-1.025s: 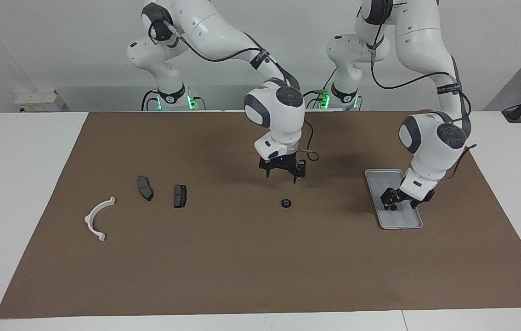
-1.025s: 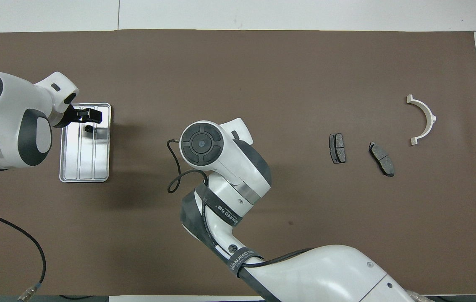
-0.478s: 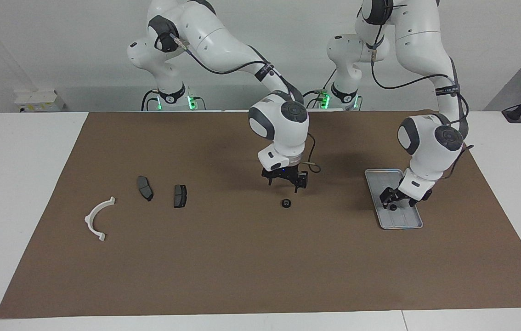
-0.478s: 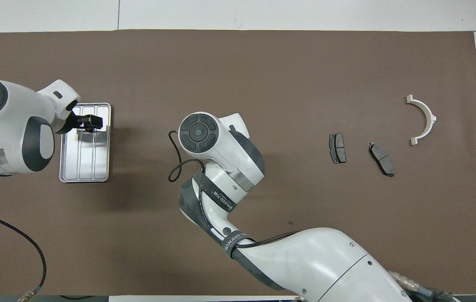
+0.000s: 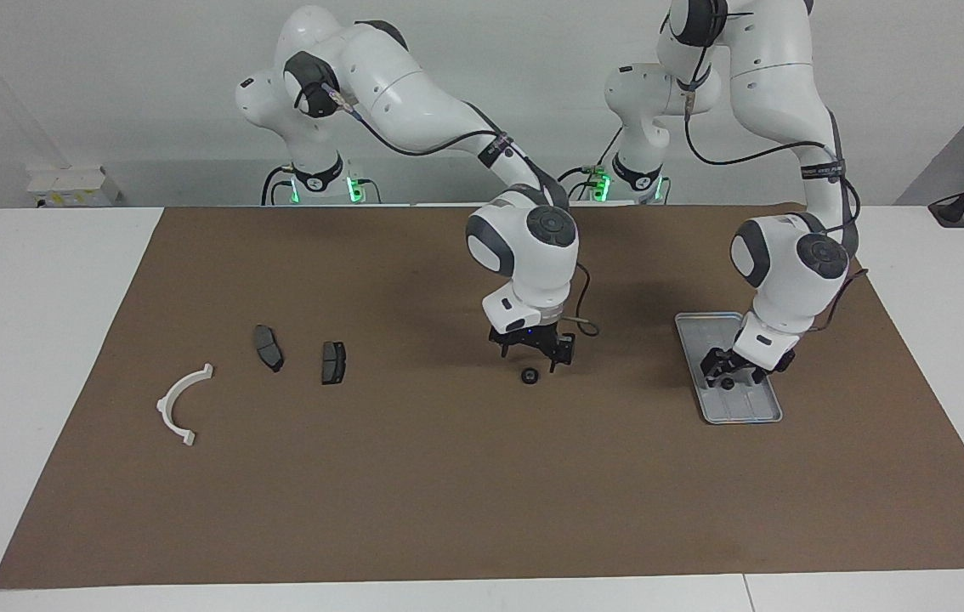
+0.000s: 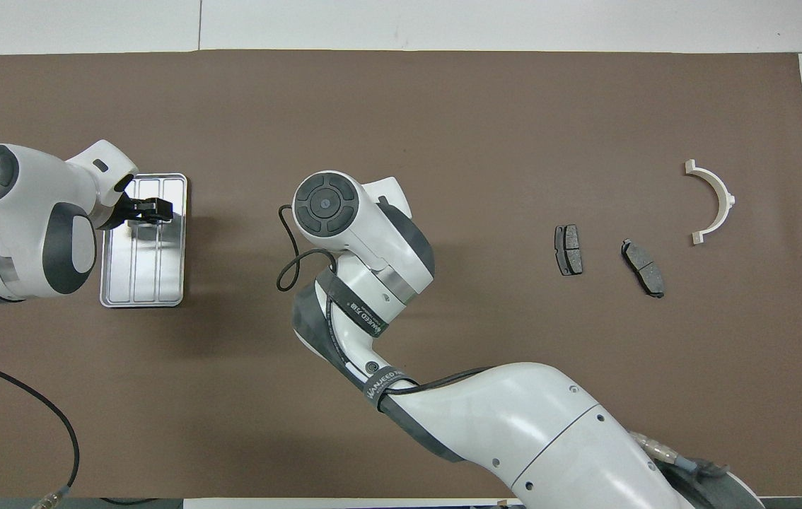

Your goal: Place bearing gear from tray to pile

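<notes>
A small black bearing gear (image 5: 728,383) lies in the silver tray (image 5: 741,412), (image 6: 143,283). My left gripper (image 5: 727,374), (image 6: 153,208) is low in the tray, right at that gear. A second bearing gear (image 5: 530,375) lies on the brown mat mid-table. My right gripper (image 5: 533,355) hangs open just above it, not touching; in the overhead view its own wrist hides both. The pile lies toward the right arm's end: a white half-ring bracket (image 5: 180,399), (image 6: 716,198) and two dark plates (image 5: 268,347), (image 5: 333,362).
A brown mat (image 5: 448,493) covers most of the white table. The right arm's forearm (image 6: 514,424) stretches low across the mat from the robots' edge to mid-table. Nothing stands between the mid-table gear and the pile.
My right gripper has come down closer to the gear on the mat. My left gripper has settled slightly lower at the gear in the tray.
</notes>
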Robot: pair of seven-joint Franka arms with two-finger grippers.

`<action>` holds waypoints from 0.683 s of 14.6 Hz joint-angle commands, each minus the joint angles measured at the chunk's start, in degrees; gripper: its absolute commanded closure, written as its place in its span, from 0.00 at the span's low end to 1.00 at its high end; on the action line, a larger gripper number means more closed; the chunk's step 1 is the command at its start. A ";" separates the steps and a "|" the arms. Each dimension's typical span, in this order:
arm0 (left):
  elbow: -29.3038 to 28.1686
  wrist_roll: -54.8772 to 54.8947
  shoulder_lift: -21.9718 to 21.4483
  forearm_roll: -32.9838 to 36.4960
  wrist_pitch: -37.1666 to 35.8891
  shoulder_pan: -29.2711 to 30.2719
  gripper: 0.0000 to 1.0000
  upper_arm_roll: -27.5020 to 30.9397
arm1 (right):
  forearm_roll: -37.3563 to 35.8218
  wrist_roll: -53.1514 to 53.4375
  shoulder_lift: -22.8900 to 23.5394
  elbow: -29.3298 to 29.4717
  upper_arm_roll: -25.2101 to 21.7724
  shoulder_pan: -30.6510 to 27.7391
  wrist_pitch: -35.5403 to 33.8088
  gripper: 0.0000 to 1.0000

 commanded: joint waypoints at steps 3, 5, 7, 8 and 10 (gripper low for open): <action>-1.47 0.13 -0.88 -1.02 1.19 -0.37 0.98 0.36 | -0.89 1.92 3.14 2.87 0.03 0.05 -0.90 0.00; -0.94 0.04 -0.79 -1.02 0.93 -0.20 1.00 0.36 | -0.89 2.01 3.50 2.95 0.03 0.05 -0.90 0.00; 2.56 0.04 -0.88 -1.10 -2.48 0.15 1.00 0.36 | -0.89 2.01 3.50 2.87 0.03 -0.04 -0.99 0.00; 6.49 0.04 -1.05 -1.54 -7.73 0.24 1.00 0.36 | -0.89 2.01 3.50 2.87 0.03 -0.04 -1.08 0.02; 15.02 0.13 -0.88 -4.16 -17.23 1.38 1.00 0.36 | -0.89 2.01 3.50 2.87 0.03 -0.04 -1.08 0.11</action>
